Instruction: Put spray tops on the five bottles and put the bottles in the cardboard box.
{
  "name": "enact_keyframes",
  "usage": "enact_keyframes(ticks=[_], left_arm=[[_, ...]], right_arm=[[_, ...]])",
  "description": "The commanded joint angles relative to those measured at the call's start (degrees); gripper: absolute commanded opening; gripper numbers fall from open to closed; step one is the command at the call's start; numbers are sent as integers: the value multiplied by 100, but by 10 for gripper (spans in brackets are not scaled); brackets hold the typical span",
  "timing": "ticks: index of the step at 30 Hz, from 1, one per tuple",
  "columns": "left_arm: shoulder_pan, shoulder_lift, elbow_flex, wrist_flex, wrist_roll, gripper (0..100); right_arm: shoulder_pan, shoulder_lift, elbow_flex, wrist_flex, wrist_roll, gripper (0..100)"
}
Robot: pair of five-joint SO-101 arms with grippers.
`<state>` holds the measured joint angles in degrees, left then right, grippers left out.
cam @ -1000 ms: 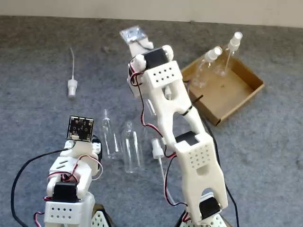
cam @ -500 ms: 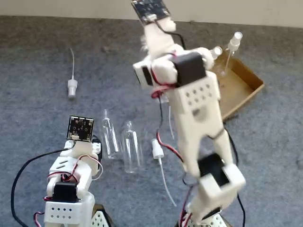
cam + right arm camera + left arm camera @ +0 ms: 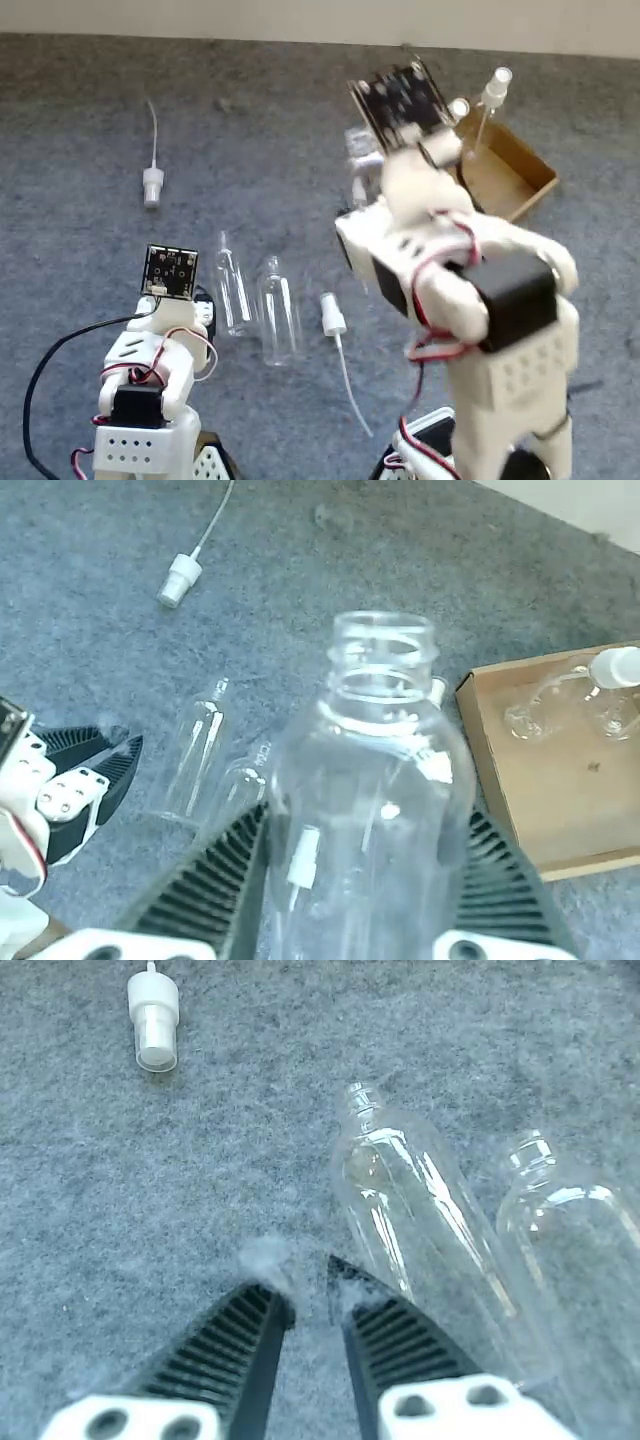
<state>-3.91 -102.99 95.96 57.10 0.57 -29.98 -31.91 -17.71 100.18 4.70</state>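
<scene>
While the right arm is rearing high above the grey worktop (image 3: 80, 100) with its wrist leaning toward the cardboard box (image 3: 520, 180), the right claw (image 3: 367, 818) is clamping an uncapped clear bottle (image 3: 385, 710) by the body. Both ribbed jaws are pressing on its sides, and the open neck is pointing away from the wrist. The left arm is sitting folded low at the near edge. Its left claw (image 3: 305, 1295) is hanging just over the surface, jaws a sliver apart and gripping nothing. Two topless bottles (image 3: 230, 285) are lying side by side just beside it. One spray top (image 3: 152, 180) is lying well apart on the far side, and a second spray top (image 3: 332, 318) is lying near the bottles. From above, the raised arm is covering much of the box and the lower parts of the two capped bottles (image 3: 490, 95) standing in it. The held bottle's base is running out of the right wrist view.
</scene>
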Motion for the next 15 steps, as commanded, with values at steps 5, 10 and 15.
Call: enact_keyframes(ticks=[5,10,15], left_arm=[[-22,-84,119,-123,-62,7],[-22,-84,119,-123,-62,8],[-22,-84,119,-123,-62,8]], right_arm=[[66,-1464,1244,31,-26,192],[66,-2325,2914,-954,-35,192],[66,-3240,5138,-2615,-62,192]])
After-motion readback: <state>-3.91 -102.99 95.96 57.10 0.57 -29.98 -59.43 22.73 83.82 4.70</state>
